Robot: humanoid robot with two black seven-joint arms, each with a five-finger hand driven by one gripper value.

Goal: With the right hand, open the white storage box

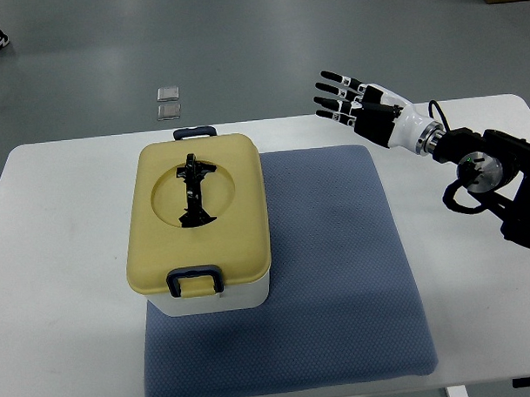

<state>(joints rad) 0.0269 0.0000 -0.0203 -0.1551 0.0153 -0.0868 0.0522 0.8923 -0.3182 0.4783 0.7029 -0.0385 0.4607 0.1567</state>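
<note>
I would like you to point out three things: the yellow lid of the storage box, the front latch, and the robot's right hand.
yellow lid (234, 178), top view, on its flat top right of the handle.
front latch (195, 280), top view, on the dark clip's middle.
right hand (366, 108), top view, on the palm; fingers spread.

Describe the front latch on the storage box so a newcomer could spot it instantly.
On the white table lies a blue mat; on its left part sits the storage box with a yellow lid. The front latch is the dark clip on the lid's near edge, unlike the black handle recessed in the lid's centre.
</note>
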